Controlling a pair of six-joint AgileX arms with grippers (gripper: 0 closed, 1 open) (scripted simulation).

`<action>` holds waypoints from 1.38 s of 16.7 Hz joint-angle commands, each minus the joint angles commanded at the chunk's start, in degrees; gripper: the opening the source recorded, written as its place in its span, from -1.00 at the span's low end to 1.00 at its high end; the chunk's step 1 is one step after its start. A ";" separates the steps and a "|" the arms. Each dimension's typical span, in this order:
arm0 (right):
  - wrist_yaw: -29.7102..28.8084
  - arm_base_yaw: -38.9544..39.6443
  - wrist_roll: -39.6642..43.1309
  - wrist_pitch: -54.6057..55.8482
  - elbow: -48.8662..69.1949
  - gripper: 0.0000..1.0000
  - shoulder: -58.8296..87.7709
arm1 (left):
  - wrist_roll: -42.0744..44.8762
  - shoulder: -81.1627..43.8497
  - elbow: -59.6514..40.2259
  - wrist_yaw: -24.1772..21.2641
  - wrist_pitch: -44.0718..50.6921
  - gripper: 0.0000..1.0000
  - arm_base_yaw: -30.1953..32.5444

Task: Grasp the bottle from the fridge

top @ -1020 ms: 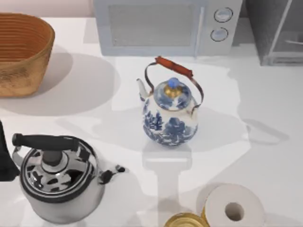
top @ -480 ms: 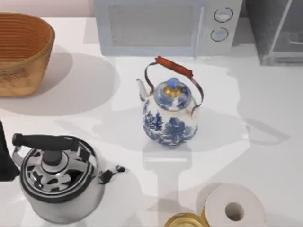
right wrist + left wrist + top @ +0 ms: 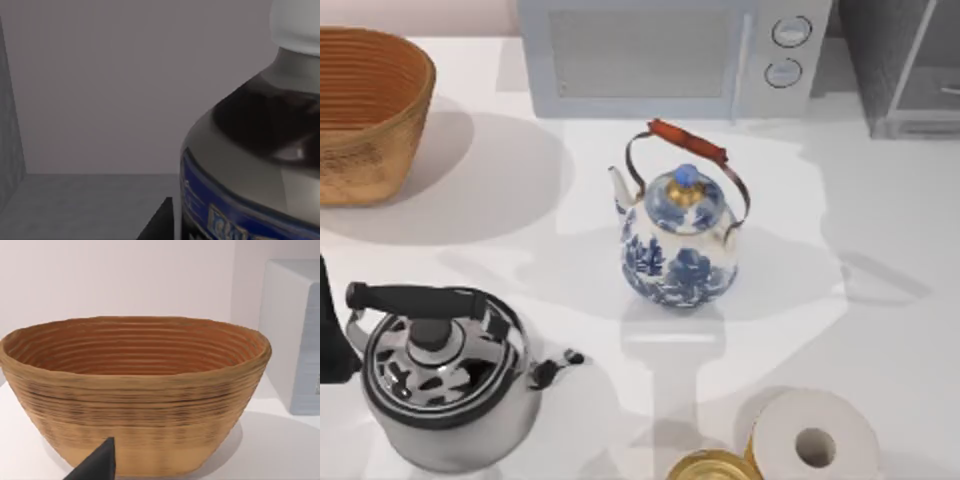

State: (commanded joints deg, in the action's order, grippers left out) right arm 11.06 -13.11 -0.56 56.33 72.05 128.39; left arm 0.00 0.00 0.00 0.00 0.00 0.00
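**A:** Bottle point(image 3: 255, 150): where does it sit relative to the right gripper?

**B:** Very close. In the right wrist view a dark tip of the right gripper point(image 3: 160, 222) shows just beside the bottle's lower body, next to the blue label band. I cannot tell whether it touches, or whether the fingers are open or closed.

**A:** How does it stand?

**B:** Upright, with its long axis vertical. The white cap is above the dark shoulder. It rests on the grey floor of the fridge point(image 3: 75, 200), and the plain back wall is behind it.

**A:** Which arm is nearer?

**B:** The right one, clearly. From above, the fridge point(image 3: 905, 70) is at the desk's point(image 3: 880, 330) far right corner. The left arm point(image 3: 330, 340) is parked at the left edge. The left gripper point(image 3: 97, 465) faces the basket point(image 3: 135, 390), and I cannot tell the state of its fingers either.

**A:** So what does the next move depend on?

**B:** My judgement is that the body has to lie squarely between the fingers before they close, because the bottle sits off to one side of the wrist view.

**A:** Has anything changed since a second ago?

**B:** Not on the desk. The teapot point(image 3: 680, 240), kettle point(image 3: 445, 380), paper roll point(image 3: 815, 440) and microwave point(image 3: 670, 55) all sit as before.
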 joint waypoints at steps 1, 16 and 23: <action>0.00 0.00 0.00 0.00 0.00 -0.96 0.00 | 0.00 0.00 0.00 0.00 0.00 1.00 0.00; 0.07 -0.17 -0.12 -5.61 1.46 -1.00 -4.14 | 0.00 0.00 0.00 0.00 0.00 1.00 0.00; 0.14 -0.17 -0.24 -9.14 2.37 -1.00 -6.52 | 0.00 0.00 0.00 0.00 0.00 1.00 0.00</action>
State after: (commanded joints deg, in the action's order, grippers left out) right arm 11.20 -13.29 -0.80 47.19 74.42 121.86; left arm 0.00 0.00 0.00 0.00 0.00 0.00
